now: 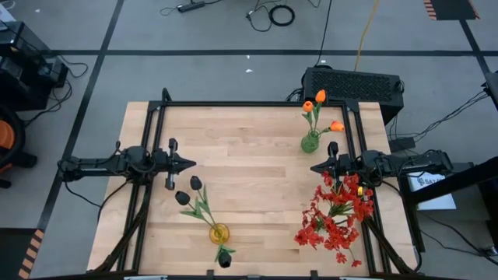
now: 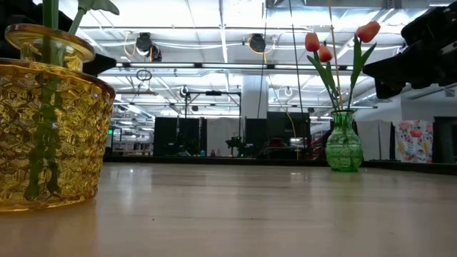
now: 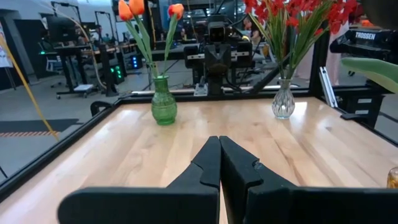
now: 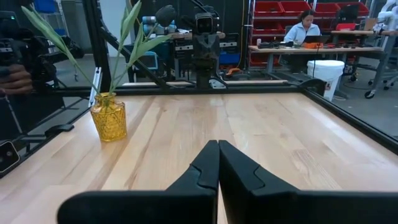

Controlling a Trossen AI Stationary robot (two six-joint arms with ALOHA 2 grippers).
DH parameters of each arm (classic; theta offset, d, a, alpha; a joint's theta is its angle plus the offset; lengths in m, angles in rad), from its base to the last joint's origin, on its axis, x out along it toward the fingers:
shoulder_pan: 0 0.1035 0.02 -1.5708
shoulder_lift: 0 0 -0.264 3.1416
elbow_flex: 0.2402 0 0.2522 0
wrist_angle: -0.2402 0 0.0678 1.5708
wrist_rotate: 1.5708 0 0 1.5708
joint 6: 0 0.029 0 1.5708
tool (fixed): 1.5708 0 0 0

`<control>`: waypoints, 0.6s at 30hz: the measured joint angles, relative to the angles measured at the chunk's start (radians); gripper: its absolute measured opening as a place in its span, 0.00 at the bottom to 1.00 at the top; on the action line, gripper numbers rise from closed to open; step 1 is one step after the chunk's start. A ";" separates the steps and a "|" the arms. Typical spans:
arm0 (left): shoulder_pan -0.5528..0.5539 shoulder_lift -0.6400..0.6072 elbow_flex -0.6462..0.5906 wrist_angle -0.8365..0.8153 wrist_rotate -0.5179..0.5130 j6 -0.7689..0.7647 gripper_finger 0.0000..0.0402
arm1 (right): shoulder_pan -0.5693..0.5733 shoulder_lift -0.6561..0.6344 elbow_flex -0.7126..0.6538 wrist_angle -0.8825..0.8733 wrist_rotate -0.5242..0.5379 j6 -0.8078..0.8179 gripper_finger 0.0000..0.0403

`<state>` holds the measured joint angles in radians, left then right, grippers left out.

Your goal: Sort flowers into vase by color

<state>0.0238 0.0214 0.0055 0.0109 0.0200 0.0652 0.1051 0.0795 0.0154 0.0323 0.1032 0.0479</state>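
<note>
I judge the sorting done: orange flowers (image 1: 320, 105) stand in the green vase (image 1: 310, 142), black flowers (image 1: 189, 192) in the yellow vase (image 1: 219, 232), red flowers (image 1: 336, 218) near the worktop's right edge, while my left tool (image 1: 191, 163) and right tool (image 1: 314, 166) hover pressed together, empty.

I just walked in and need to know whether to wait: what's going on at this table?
Nothing is being handled right now. The left gripper and right gripper are both shut and empty, facing each other across the table. The flowers look sorted: orange blooms in the green vase, black blooms in the yellow vase, and red flowers in a clear vase.
</note>
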 joint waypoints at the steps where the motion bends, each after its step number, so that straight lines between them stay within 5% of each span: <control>1: 0.000 0.002 0.000 0.000 0.001 -0.006 0.00 | 0.000 0.000 0.000 0.000 0.000 0.000 0.00; 18: 0.000 0.002 0.000 0.002 0.002 -0.007 0.04 | 0.000 0.000 0.000 0.000 0.000 0.000 0.00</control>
<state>0.0238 0.0238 0.0051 0.0128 0.0223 0.0584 0.1051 0.0795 0.0154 0.0322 0.1032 0.0479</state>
